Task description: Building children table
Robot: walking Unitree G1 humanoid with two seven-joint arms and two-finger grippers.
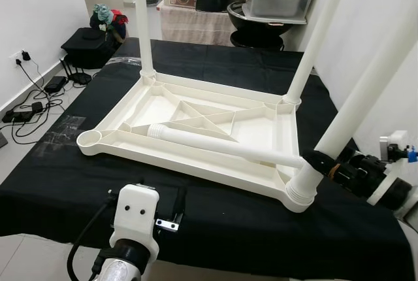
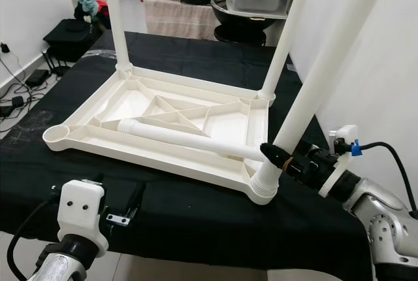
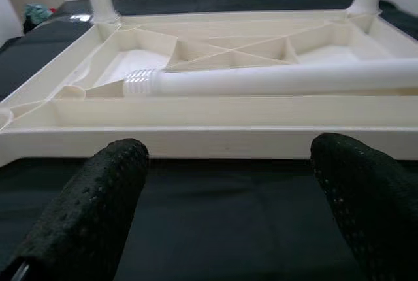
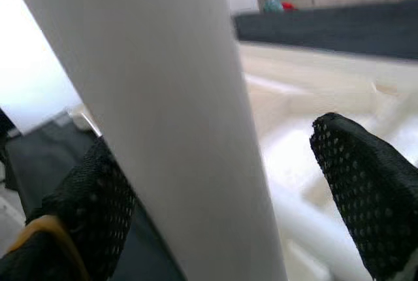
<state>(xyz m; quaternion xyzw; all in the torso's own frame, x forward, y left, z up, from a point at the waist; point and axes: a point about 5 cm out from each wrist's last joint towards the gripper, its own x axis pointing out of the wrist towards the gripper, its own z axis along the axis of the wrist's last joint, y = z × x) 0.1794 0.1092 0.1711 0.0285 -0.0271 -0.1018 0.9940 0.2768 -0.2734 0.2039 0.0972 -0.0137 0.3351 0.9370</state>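
Observation:
A cream children's table top [image 1: 196,163] lies upside down on a black cloth [image 1: 228,225]. Three white legs stand in its corner sockets: far left [image 1: 140,19], far right [image 1: 313,39] and near right [image 1: 366,91]. A loose leg [image 1: 222,145] lies across the ribs, and the near left socket [image 1: 91,139] holds nothing. My right gripper [image 2: 271,153] is open around the base of the near right leg [image 4: 170,98]; one finger touches it and the other finger [image 4: 366,183] stands apart. My left gripper [image 3: 225,189] hangs open over the cloth, just before the top's near rim.
A black bag [image 1: 91,42] and cables [image 1: 32,108] lie on the floor to the left. Behind the table stands a shelf with a plastic bin [image 1: 274,0]. A white wall runs close along the right side.

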